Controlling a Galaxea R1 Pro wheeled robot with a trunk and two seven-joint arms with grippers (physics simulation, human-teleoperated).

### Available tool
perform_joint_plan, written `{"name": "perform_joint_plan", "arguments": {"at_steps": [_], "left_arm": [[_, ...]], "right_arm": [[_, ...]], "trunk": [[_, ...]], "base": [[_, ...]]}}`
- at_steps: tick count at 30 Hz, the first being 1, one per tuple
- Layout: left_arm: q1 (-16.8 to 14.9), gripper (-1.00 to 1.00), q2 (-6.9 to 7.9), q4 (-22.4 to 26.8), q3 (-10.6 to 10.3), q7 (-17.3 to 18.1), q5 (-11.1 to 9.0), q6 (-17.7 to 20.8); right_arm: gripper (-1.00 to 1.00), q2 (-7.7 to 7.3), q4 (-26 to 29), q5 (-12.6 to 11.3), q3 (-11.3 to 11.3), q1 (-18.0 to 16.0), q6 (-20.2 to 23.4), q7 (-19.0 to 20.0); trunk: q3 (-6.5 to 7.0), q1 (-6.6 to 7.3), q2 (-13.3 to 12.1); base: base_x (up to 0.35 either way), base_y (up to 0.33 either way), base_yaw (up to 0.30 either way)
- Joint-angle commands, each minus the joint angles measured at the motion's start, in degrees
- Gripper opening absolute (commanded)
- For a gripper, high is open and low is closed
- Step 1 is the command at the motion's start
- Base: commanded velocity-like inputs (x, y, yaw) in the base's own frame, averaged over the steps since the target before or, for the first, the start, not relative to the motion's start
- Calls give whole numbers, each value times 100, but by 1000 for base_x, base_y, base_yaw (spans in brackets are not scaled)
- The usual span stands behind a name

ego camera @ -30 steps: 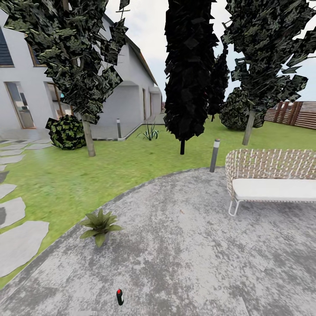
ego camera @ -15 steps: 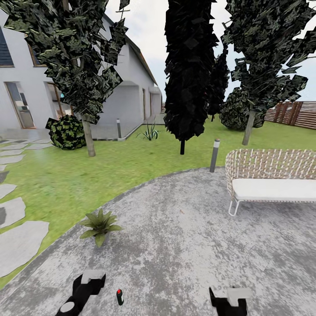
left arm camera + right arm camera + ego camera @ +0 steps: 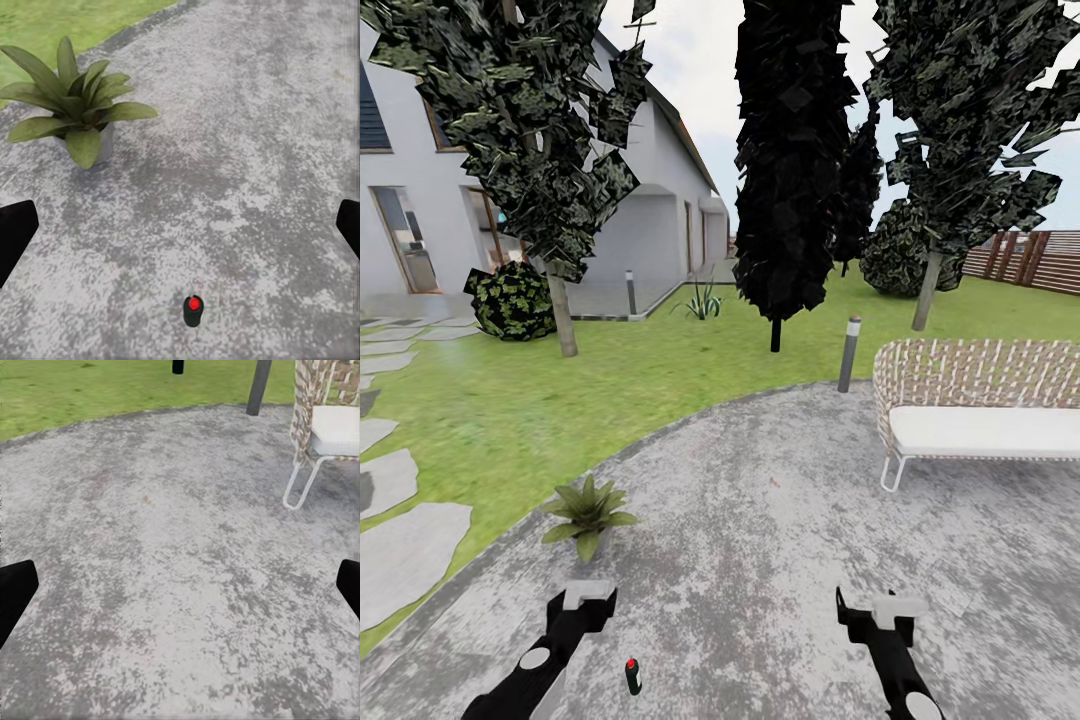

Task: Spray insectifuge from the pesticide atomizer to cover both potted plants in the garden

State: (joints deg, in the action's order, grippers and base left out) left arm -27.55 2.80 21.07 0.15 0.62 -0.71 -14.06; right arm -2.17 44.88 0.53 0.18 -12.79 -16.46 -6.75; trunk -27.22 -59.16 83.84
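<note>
The pesticide atomizer (image 3: 632, 677) is a small dark bottle with a red top, standing upright on the grey stone patio (image 3: 780, 560). It stands just right of my left gripper (image 3: 582, 598); in the left wrist view the atomizer (image 3: 193, 310) lies ahead, between the wide-apart fingertips (image 3: 13, 232). One potted plant (image 3: 588, 512), a low rosette of green leaves, sits at the patio's left edge, and the left wrist view shows that plant (image 3: 71, 101) beyond the bottle. My right gripper (image 3: 872, 606) hovers open over bare stone, and the left is open too. The second plant is out of view.
A wicker bench (image 3: 975, 410) with a white cushion stands at the right, with a grey bollard light (image 3: 849, 352) behind it. Lawn (image 3: 560, 400), stepping stones (image 3: 400, 555), trees, the house and a wooden fence (image 3: 1025, 257) surround the patio.
Both arms have come up into the head view from below and reached forward, the left one beside the atomizer. The bottle and plant have not moved.
</note>
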Motion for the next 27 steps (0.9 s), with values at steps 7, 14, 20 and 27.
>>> {"name": "perform_joint_plan", "arguments": {"at_steps": [7,14,20,27], "left_arm": [[-4,100,1,-14,28,-1,-17,7],[-4,100,8,-117,34,1,-22,-12],[-4,100,9,-201,40,0,-25,-32],[-4,100,10,-215,38,-1,-25,-35]], "right_arm": [[100,5,0,3,9,1,-15,-22],[100,-17,-5,8,1,2,-15,-20],[100,-20,-6,8,0,2,-15,-20],[100,-20,-6,3,0,4,-15,-20]], "trunk": [[-132,-154,285],[-269,-308,566],[-423,-440,807],[-611,-593,1087]], "base": [[0,0,0],[0,0,0],[0,0,0],[0,0,0]]}}
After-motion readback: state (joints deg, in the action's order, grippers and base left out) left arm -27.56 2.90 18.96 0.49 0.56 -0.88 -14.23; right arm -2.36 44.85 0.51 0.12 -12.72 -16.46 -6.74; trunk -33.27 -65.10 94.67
